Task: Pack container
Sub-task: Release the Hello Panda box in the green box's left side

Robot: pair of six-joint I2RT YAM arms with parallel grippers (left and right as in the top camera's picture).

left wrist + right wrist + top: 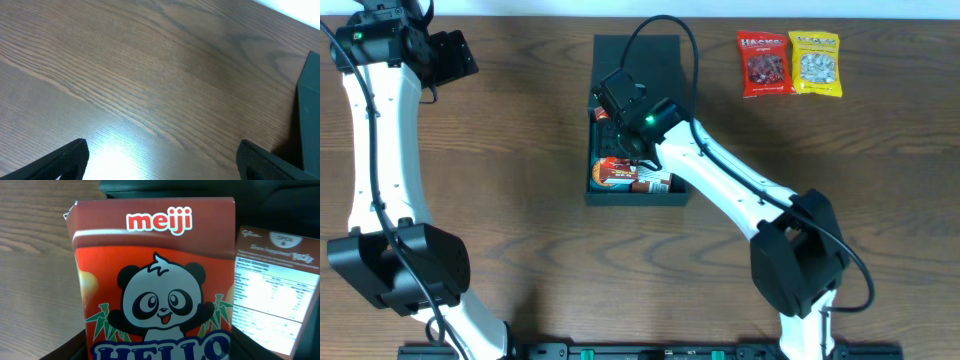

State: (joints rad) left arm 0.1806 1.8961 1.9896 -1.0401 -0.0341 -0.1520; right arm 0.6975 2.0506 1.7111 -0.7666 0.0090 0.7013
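Meiji panda box point(155, 280) fills the gap of the right hand point(620, 148), grip impossible to tell, right over the container point(610, 55), whereas the empty, wide-open left hand point(160, 165) sits well apart.

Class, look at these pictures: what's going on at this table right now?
The right gripper is over the open container, apparently holding a red Hello Panda box above snacks already inside. The left gripper hangs open over bare table, holding nothing. A red packet and a yellow packet lie outside the container, on its right.
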